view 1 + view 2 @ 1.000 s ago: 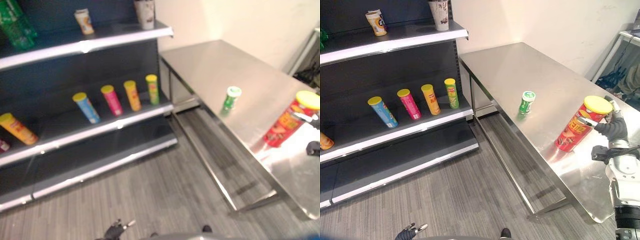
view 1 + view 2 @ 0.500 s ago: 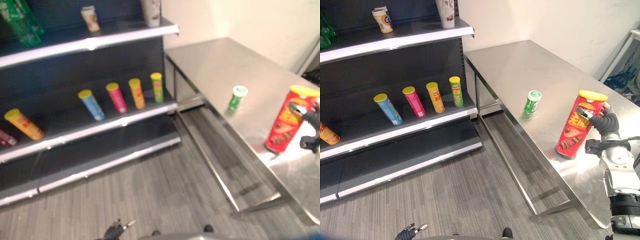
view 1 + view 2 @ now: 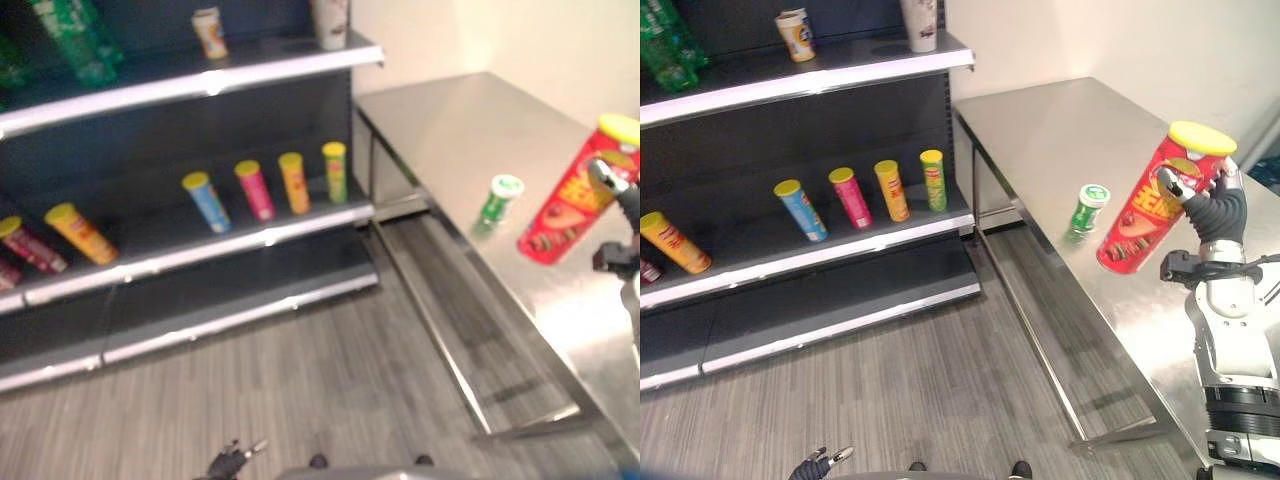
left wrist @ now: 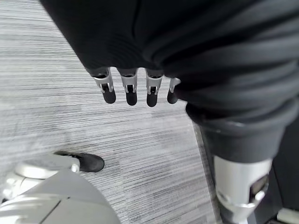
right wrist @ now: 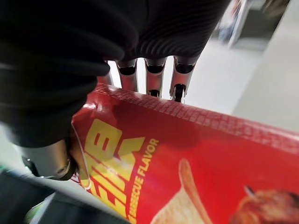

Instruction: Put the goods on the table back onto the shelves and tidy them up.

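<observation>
The right robot hand (image 3: 1213, 212) is curled round the tilted red can (image 3: 1150, 203), lifted off the bench (image 3: 1060, 140); the shelves (image 3: 820, 235) lie well to its left.

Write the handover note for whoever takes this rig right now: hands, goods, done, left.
Right hand: shut on the tall red chip can with a yellow lid, held tilted above the steel table.
Left hand: open, hanging low over the grey floor, holding nothing.
Small green can with a white lid: upright on the table near its front edge.
Done: red can is picked up.
Left: place the red can on the dark shelf unit, beside the row of slim cans on the middle shelf, then fetch the green can.
</observation>
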